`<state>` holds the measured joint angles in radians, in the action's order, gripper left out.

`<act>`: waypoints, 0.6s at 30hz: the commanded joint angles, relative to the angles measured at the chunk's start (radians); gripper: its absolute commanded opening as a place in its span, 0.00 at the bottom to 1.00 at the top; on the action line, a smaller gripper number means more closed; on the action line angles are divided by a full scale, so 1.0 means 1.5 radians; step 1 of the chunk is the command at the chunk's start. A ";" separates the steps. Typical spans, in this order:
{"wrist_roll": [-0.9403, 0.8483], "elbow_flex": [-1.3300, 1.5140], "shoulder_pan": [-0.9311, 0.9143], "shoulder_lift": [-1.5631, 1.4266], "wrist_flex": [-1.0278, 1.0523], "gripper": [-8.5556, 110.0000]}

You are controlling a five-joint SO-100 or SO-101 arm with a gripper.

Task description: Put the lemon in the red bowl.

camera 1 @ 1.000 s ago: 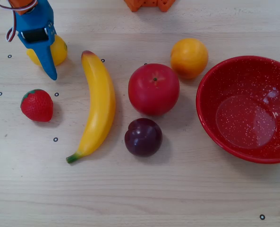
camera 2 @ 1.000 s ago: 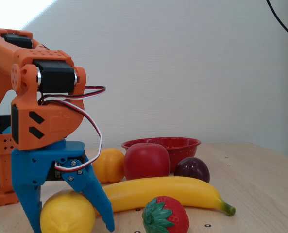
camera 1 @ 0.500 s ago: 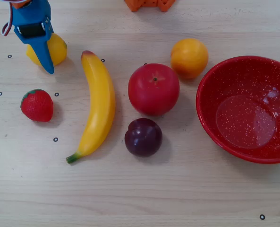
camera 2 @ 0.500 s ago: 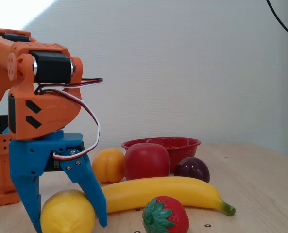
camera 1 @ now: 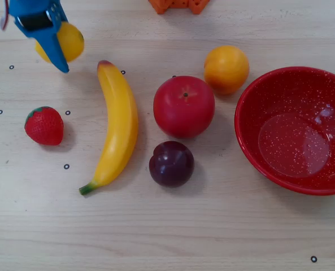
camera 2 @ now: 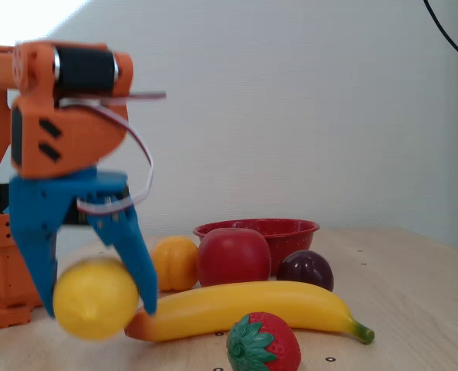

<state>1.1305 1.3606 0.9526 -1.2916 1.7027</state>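
Note:
The lemon [camera 1: 71, 40] is a small bright yellow oval at the far left of the table in the overhead view. It sits between my blue gripper's [camera 1: 54, 53] fingers. In the fixed view the gripper [camera 2: 97, 309] is shut on the lemon [camera 2: 96, 297], with one blue finger [camera 2: 132, 255] on each side. I cannot tell whether the lemon touches the table. The red bowl [camera 1: 247, 152] with white speckles stands empty at the right edge of the overhead view. In the fixed view the red bowl [camera 2: 290, 228] is behind the other fruit.
Between the lemon and the bowl lie a banana [camera 1: 119, 127], a red apple [camera 1: 184, 106], an orange [camera 1: 226, 69] and a dark plum [camera 1: 172, 164]. A strawberry [camera 1: 44, 125] lies below the gripper. The arm's orange base [camera 1: 178, 4] is at the top edge.

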 commanded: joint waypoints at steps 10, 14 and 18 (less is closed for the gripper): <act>-0.210 -0.126 -0.155 -0.215 0.129 0.07; -0.309 -0.117 -0.251 -0.245 0.129 0.07; -0.438 -0.139 -0.378 -0.266 0.129 0.07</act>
<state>0.5768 1.2655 0.4847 -1.5631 1.8070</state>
